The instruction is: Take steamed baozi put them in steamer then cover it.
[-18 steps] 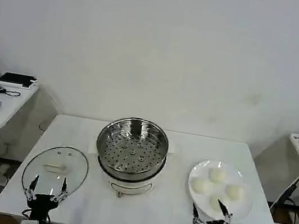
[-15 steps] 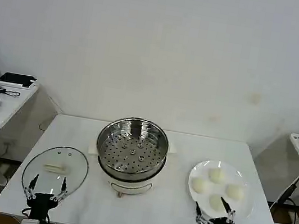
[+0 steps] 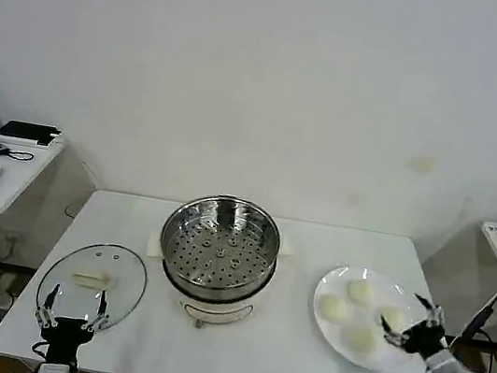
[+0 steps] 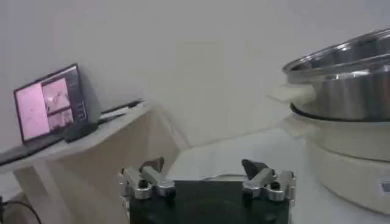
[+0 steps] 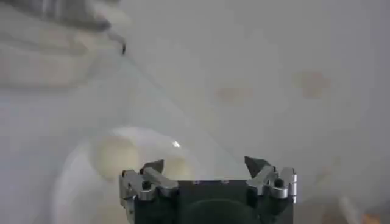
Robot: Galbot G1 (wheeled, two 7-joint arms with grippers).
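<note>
Your right pincer [image 3: 412,319] hovers spread at the plate's [image 3: 329,324] right edge beside four baozi [image 3: 360,338]. The empty steamer [image 3: 219,246] sits mid-tabletop [image 3: 278,357]. Your left pincer [image 3: 71,307], spread, waits by the glass lid [image 3: 92,280].

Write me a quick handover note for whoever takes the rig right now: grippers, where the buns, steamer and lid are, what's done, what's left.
Right gripper: open, empty, at the plate's right edge beside the four baozi.
Left gripper: open, parked at the table's near edge by the glass lid.
Steamer: table centre, uncovered, no buns inside.
Done: nothing loaded.
Left: move all four baozi into the steamer, then put the lid on.
</note>
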